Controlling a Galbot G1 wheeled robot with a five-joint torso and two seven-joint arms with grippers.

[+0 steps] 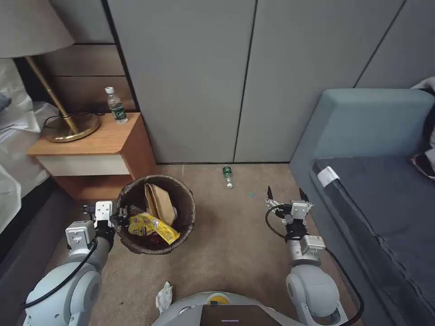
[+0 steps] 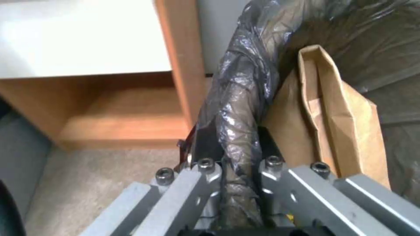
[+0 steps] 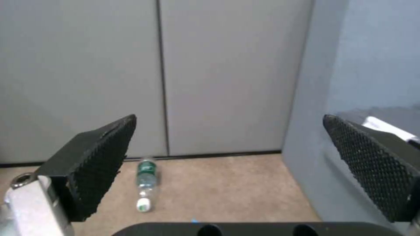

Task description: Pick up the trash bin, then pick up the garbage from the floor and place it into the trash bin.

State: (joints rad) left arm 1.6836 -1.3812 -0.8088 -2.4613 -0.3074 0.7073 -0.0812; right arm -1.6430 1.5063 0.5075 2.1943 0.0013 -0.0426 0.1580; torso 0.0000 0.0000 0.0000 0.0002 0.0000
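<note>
- The left claw (image 1: 118, 216) is pinched on the rim of the small round trash bin (image 1: 181, 190), which is lined with a wrinkled dark-brown plastic bag; the left wrist view shows the bag-covered rim (image 2: 238, 131) squeezed between the two fingers.
- Inside the bin, just beyond that claw, a crumpled brown paper bag (image 1: 159, 202) stands upright, and a yellow snack wrapper (image 1: 154, 226) lies across red packets beside it.
- The right claw (image 1: 287, 194) hangs over the tan carpet with its black textured fingers (image 3: 103, 157) spread wide and nothing between them.
- A small clear plastic bottle with a green label (image 1: 227, 175) lies on its side on the floor ahead of the right claw and a little toward the bin, near the foot of the grey wall panels; its white cap points back toward the robot.
- A crumpled white tissue (image 1: 164, 296) lies on the carpet behind the left claw, close to the robot's base.
- The blue-grey sofa (image 1: 362, 127) stands just to the outer side of the right claw.
</note>
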